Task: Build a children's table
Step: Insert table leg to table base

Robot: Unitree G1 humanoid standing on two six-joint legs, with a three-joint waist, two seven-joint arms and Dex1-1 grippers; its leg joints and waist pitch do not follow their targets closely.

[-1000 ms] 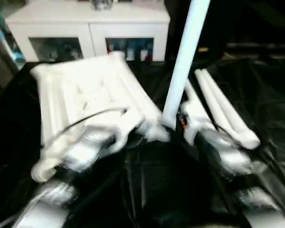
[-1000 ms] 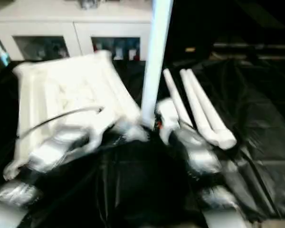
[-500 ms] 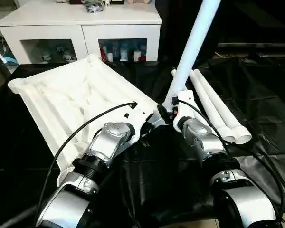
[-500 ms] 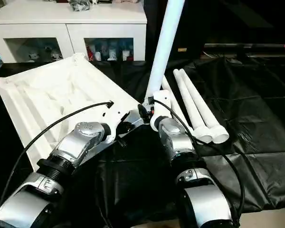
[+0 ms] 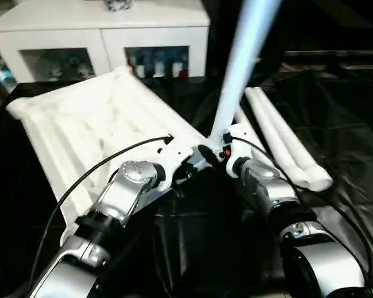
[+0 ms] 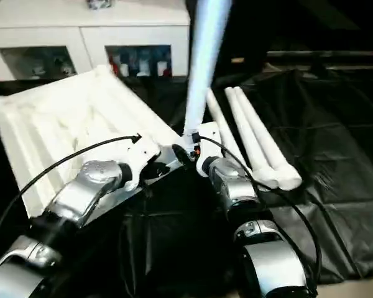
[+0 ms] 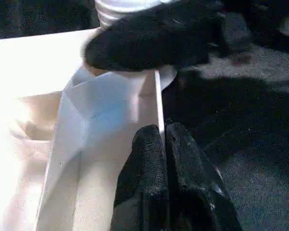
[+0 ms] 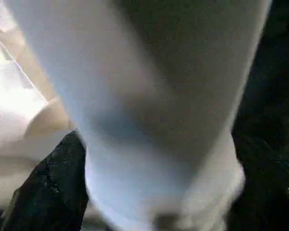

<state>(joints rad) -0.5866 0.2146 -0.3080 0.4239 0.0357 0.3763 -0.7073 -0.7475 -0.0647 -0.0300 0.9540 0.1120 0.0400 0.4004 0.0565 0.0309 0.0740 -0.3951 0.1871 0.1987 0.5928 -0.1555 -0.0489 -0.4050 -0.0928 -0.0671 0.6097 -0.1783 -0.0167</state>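
The tabletop [image 5: 93,127] lies ribbed side up on the black sheet [image 5: 354,118], at about ten o'clock from the arms. One leg [image 5: 242,59] stands at its near right corner socket [image 7: 118,84], leaning toward one o'clock. The left gripper [image 7: 166,159], fingers pressed together, rests on the rim there. The right gripper [image 5: 219,149] sits at the leg's base; whether it is clamped or loose I cannot tell. If unseated, that leg could topple. Three spare legs [image 5: 286,139] lie at two o'clock. The cabinet [image 5: 102,37] at twelve holds small items behind glass.
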